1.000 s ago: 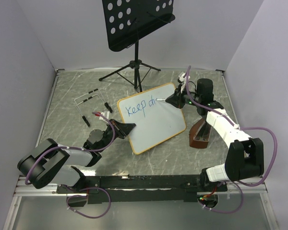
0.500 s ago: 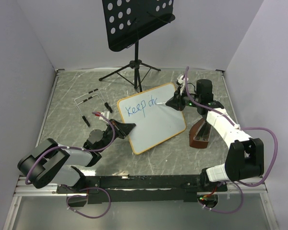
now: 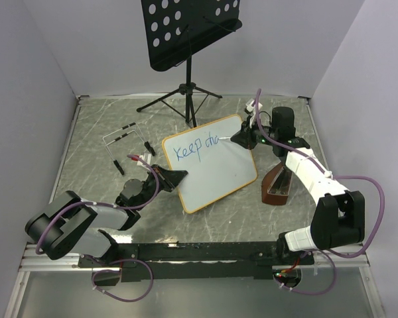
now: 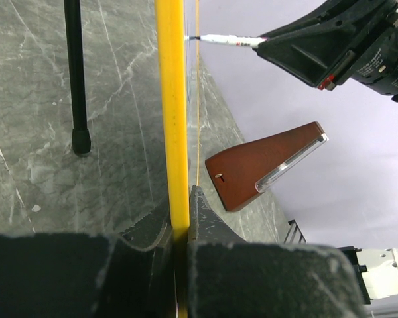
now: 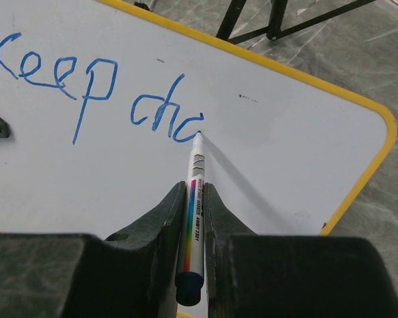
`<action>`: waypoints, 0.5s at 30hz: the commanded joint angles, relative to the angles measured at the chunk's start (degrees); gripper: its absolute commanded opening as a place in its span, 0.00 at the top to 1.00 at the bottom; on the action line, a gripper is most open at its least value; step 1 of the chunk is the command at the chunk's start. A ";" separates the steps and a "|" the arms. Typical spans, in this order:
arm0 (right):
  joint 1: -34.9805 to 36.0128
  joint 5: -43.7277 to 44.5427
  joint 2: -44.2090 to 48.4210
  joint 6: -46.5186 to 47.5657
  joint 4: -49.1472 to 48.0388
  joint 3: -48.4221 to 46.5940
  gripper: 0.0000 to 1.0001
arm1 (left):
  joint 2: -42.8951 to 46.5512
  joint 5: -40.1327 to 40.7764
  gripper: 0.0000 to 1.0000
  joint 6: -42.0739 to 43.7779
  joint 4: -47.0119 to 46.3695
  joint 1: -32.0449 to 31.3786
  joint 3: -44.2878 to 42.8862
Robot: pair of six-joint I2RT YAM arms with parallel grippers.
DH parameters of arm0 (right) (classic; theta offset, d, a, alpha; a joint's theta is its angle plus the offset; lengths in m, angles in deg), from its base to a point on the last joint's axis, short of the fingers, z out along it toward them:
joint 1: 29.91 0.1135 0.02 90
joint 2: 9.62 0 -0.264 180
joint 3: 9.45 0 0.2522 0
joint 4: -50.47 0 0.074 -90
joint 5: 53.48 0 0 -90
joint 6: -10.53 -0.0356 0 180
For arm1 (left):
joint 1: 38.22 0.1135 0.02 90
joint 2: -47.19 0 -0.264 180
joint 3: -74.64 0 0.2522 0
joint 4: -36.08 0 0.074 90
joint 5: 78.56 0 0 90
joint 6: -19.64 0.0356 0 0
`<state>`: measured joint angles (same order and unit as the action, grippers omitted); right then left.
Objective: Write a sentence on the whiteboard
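Observation:
The whiteboard (image 3: 215, 175) with an orange-yellow frame lies tilted mid-table. Blue lettering (image 3: 194, 148) reads "Keep cha" along its upper edge, also in the right wrist view (image 5: 86, 86). My left gripper (image 3: 179, 177) is shut on the board's left frame edge (image 4: 174, 132). My right gripper (image 3: 237, 138) is shut on a white marker (image 5: 195, 199); its tip (image 5: 199, 134) touches the board at the end of the "a". The marker also shows in the left wrist view (image 4: 225, 40).
A black music stand (image 3: 189, 30) on a tripod (image 3: 186, 93) stands behind the board. A brown wedge-shaped metronome (image 3: 276, 185) sits right of the board, also in the left wrist view (image 4: 265, 162). A wire rack (image 3: 123, 136) and small dark pieces (image 3: 136, 159) lie at left.
The right gripper has moved the marker slightly right along the top line; the lettering has grown from "Keep ch" to "Keep cha". The left gripper and board have not moved.

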<state>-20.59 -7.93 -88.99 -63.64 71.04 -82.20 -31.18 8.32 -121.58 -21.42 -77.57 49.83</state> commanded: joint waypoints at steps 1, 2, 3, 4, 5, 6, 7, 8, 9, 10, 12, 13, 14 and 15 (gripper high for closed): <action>-0.27 0.94 -1.22 -1.07 -3.12 -3.51 1.00 | -0.73 -1.90 0.99 4.99 -2.74 -0.20 0.06; -0.27 0.94 -1.40 -1.16 -3.38 -3.60 1.00 | -0.73 -1.81 0.99 4.99 -2.83 -0.20 -0.02; -0.36 0.94 -1.57 -1.33 -3.47 -3.68 1.00 | -0.73 -1.89 0.99 4.99 -2.65 -0.28 -0.03; -0.27 0.85 -1.57 -1.42 -3.56 -3.77 1.00 | -0.73 -1.81 0.99 4.99 -2.56 -0.20 0.06; -0.27 0.68 -1.66 -1.42 -3.56 -3.86 1.00 | -0.73 -1.81 0.99 4.99 -2.65 -0.28 -0.02; -0.27 0.59 -1.84 -1.42 -3.47 -3.95 1.00 | -0.82 -1.72 0.99 4.99 -2.56 -0.20 0.06; -0.27 0.50 -1.84 -1.42 -3.47 -3.95 1.00 | -0.73 -1.81 0.99 4.99 -2.65 -0.20 0.06; -0.44 0.50 -1.92 -1.33 -3.47 -3.95 1.00 | -0.73 -1.72 0.99 4.99 -2.56 -0.20 -0.02; -0.36 0.33 -2.01 -1.33 -3.38 -3.95 1.00 | -0.73 -1.89 0.99 5.08 -2.56 -0.28 -0.11; -0.27 0.24 -2.01 -1.33 -3.38 -3.86 1.00 | -0.73 -1.90 0.99 5.08 -2.39 -0.29 -0.20; -0.36 -0.03 -2.01 -0.98 -2.86 -3.86 1.00 | -0.65 -1.90 0.99 5.17 -2.13 -0.20 -0.29; -0.36 -0.11 -2.01 -0.89 -2.68 -3.69 1.00 | -0.65 -1.81 0.99 5.17 -2.21 -0.20 -0.38; -0.36 -0.20 -1.93 -0.46 -2.33 -3.60 1.00 | -0.65 -1.89 0.99 5.17 -2.12 -0.20 -0.46; -0.27 -0.29 -1.58 -0.19 -1.98 -3.51 1.00 | -0.65 -1.81 0.99 5.17 -1.95 -0.28 -0.55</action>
<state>-20.59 -7.49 -90.02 -64.86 69.86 -83.27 -31.44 8.28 -121.51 -21.82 -77.57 49.83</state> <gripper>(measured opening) 0.200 0.078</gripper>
